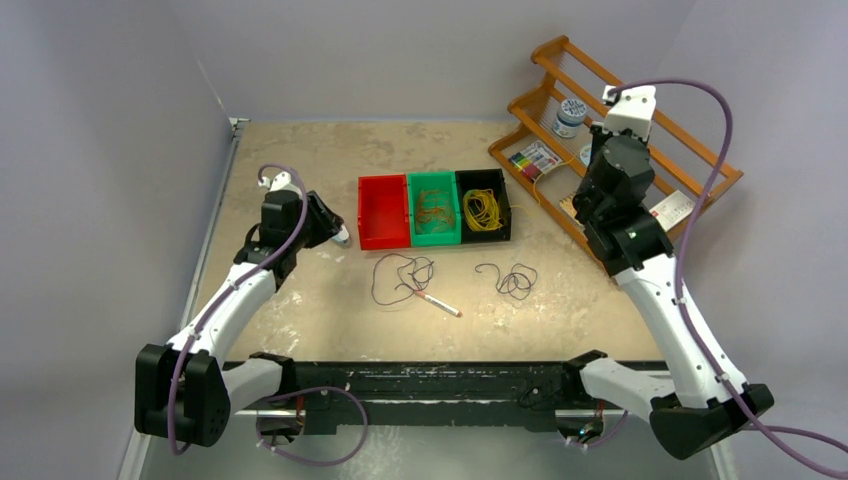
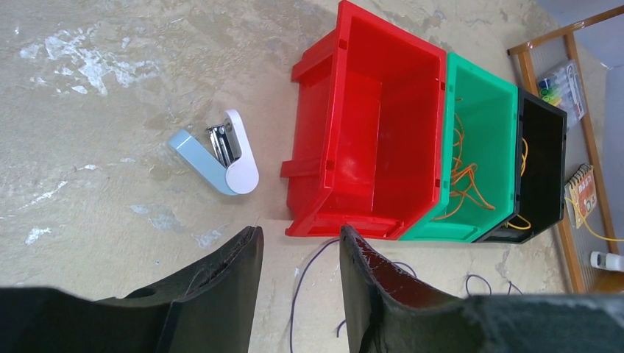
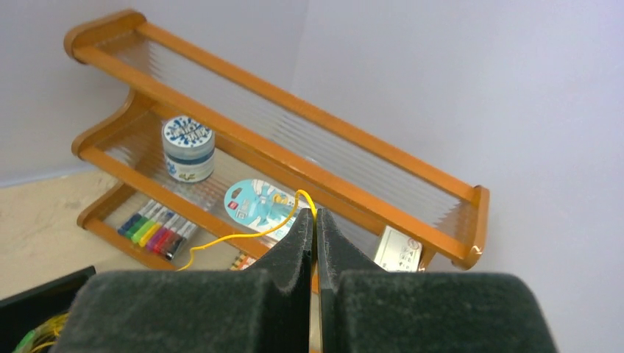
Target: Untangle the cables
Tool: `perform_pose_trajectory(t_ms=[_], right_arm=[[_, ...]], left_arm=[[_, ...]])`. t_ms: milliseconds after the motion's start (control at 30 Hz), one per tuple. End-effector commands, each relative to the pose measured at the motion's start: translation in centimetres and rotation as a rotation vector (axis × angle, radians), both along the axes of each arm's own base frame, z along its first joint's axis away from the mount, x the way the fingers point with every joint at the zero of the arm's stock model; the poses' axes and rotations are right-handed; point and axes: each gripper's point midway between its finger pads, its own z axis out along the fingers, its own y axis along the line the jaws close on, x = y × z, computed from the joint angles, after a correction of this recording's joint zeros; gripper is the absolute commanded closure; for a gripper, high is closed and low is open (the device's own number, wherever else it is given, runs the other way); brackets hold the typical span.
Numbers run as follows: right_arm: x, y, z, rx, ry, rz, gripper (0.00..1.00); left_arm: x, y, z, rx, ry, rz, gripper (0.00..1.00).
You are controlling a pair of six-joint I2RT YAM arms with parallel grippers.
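Note:
Two loose cables lie on the table in front of the bins: a dark purple and reddish tangle and a dark coil. More cables sit in bins: orange-brown ones in the green bin, yellow ones in the black bin. My left gripper hovers open left of the red bin, with nothing between its fingers; a purple cable lies on the table below it. Raised in front of the wooden shelf, my right gripper is shut on a thin yellow cable that trails down and left.
Red, green and black bins stand in a row mid-table. A light blue and white stapler lies left of the red bin. A pen lies by the purple tangle. The wooden shelf holds markers, a jar and packets.

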Motion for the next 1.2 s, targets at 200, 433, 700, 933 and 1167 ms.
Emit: perform_pose_trajectory(t_ms=[200, 433, 700, 933, 1167], right_arm=[[0.8, 1.0, 0.9, 0.035, -0.047, 0.065, 1.00], [5.3, 6.0, -11.4, 0.177, 0.197, 0.217, 1.00], [7.0, 6.4, -18.5, 0.151, 0.355, 0.169, 1.00], [5.9, 3.8, -16.3, 0.099, 0.328, 0.047, 1.00], [3.1, 0.6, -9.7, 0.037, 0.224, -0.054, 1.00]], left_arm=[[1.2, -0.4, 2.4, -0.036, -0.081, -0.005, 0.58], [1.2, -0.4, 2.5, -0.037, -0.081, -0.010, 0.58], [1.2, -0.4, 2.4, -0.031, -0.078, -0.011, 0.58], [1.2, -0.5, 2.2, -0.030, -0.074, -0.015, 0.58], [1.2, -0.5, 2.3, -0.029, -0.075, -0.021, 0.58]])
